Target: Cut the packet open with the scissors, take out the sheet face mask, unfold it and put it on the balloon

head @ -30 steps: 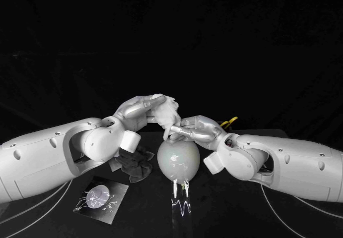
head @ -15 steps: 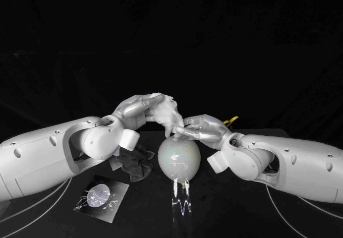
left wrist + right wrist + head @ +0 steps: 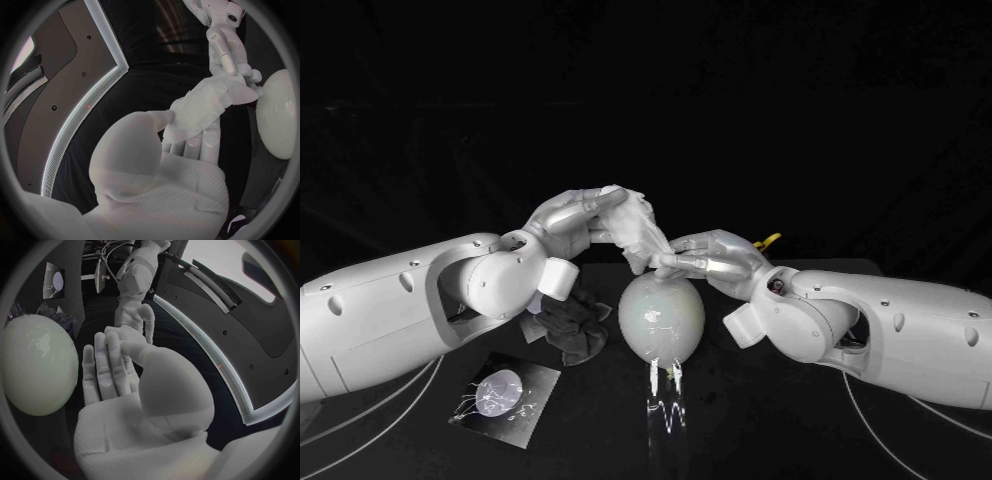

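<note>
The white sheet mask (image 3: pixel 636 228) hangs stretched between my two hands just above the pale balloon (image 3: pixel 661 316), which stands upright at the table's middle. My left hand (image 3: pixel 578 215) grips the mask's upper end. My right hand (image 3: pixel 711 256) pinches its lower tip right over the balloon's top. The left wrist view has the mask (image 3: pixel 207 106) running from my left hand (image 3: pixel 187 150) to the right hand (image 3: pixel 232 56), beside the balloon (image 3: pixel 278 120). From the right wrist, my right hand (image 3: pixel 115 371) lies next to the balloon (image 3: pixel 35 371). The cut packet (image 3: pixel 505 392) lies flat at front left.
A crumpled dark cloth (image 3: pixel 573 327) lies left of the balloon, under my left forearm. The yellow handles of the scissors (image 3: pixel 764 242) peek out behind my right hand. A clear stand (image 3: pixel 669 382) holds the balloon from below.
My hands have drawn a little apart, the left to the left and the right to the right. The mask, bunched before, now stretches out between them. The balloon has stayed put.
</note>
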Action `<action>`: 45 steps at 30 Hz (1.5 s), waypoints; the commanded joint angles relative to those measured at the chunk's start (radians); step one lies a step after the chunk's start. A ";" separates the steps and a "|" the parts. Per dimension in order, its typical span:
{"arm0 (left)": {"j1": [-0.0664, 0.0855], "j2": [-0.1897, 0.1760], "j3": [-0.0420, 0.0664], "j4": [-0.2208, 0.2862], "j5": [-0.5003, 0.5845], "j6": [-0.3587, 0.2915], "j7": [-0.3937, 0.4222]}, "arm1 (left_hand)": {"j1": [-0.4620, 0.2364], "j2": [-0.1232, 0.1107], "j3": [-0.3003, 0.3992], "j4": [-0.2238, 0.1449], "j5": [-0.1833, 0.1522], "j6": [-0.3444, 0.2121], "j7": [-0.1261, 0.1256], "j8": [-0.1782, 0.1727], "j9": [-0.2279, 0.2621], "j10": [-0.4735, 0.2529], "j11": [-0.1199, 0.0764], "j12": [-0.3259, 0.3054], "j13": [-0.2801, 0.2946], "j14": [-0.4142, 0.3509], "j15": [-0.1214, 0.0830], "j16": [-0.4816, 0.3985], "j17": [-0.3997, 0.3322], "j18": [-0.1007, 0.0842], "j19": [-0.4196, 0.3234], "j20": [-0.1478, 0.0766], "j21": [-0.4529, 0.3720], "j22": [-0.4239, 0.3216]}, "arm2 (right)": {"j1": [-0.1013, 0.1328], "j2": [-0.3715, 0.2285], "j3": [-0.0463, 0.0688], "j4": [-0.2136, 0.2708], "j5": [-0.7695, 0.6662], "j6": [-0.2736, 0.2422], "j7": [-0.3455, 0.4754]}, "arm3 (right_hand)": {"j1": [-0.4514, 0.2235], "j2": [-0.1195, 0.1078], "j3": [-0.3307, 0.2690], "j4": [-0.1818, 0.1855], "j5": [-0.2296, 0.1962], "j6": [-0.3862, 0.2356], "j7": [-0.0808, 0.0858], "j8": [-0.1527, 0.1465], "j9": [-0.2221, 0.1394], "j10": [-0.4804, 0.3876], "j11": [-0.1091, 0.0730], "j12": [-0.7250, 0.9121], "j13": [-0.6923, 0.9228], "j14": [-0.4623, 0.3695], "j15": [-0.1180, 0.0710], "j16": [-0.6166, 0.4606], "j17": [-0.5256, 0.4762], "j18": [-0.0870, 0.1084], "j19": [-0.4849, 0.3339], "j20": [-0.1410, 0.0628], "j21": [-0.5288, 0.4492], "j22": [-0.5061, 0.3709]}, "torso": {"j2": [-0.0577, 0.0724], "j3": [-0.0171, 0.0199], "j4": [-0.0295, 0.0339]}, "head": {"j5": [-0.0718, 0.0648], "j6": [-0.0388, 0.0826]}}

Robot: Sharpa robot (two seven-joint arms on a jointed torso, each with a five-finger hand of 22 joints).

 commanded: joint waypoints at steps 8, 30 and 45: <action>0.002 0.003 0.002 -0.005 0.002 0.011 0.010 | -0.005 0.005 0.004 -0.001 0.004 0.006 0.008 0.003 0.001 0.004 -0.003 0.003 0.000 0.006 -0.004 0.004 0.001 0.014 0.010 0.000 0.001 0.001 | -0.001 -0.010 0.000 -0.001 -0.040 0.004 -0.022 | -0.027 0.027 0.290 -0.211 0.047 -0.030 0.017 -0.036 -0.007 -0.047 0.017 -0.007 0.005 -0.020 0.013 -0.030 0.012 -0.001 -0.069 0.014 0.082 0.101 | 0.000 -0.0002 0.0002 | 0.001 -0.002; 0.003 0.015 0.002 -0.046 0.006 0.017 0.008 | -0.005 0.005 0.004 -0.001 0.004 0.006 0.008 0.003 0.001 0.004 -0.004 0.003 0.000 0.007 -0.004 0.005 0.002 0.014 0.012 -0.001 0.001 0.001 | 0.000 -0.025 -0.001 -0.012 -0.085 0.024 -0.070 | -0.032 0.046 0.352 -0.242 -0.033 -0.165 0.086 -0.161 -0.049 -0.264 0.085 -0.010 -0.031 -0.133 0.061 -0.079 -0.027 -0.015 -0.133 0.032 0.137 0.172 | -0.001 -0.0004 -0.0003 | 0.004 -0.003; 0.008 0.018 0.002 -0.043 0.008 0.023 0.001 | -0.005 0.005 0.004 -0.001 0.004 0.006 0.008 0.003 0.001 0.005 -0.004 0.003 0.000 0.008 -0.004 0.005 0.002 0.014 0.012 -0.001 0.002 0.001 | 0.002 0.007 -0.001 -0.041 -0.104 -0.109 -0.107 | -0.255 -0.117 -0.151 0.024 -0.209 -0.175 0.087 -0.159 -0.026 -0.301 0.088 0.064 -0.027 -0.186 0.064 0.029 -0.031 0.000 0.012 0.048 -0.099 -0.074 | 0.000 0.0003 0.0000 | 0.007 0.004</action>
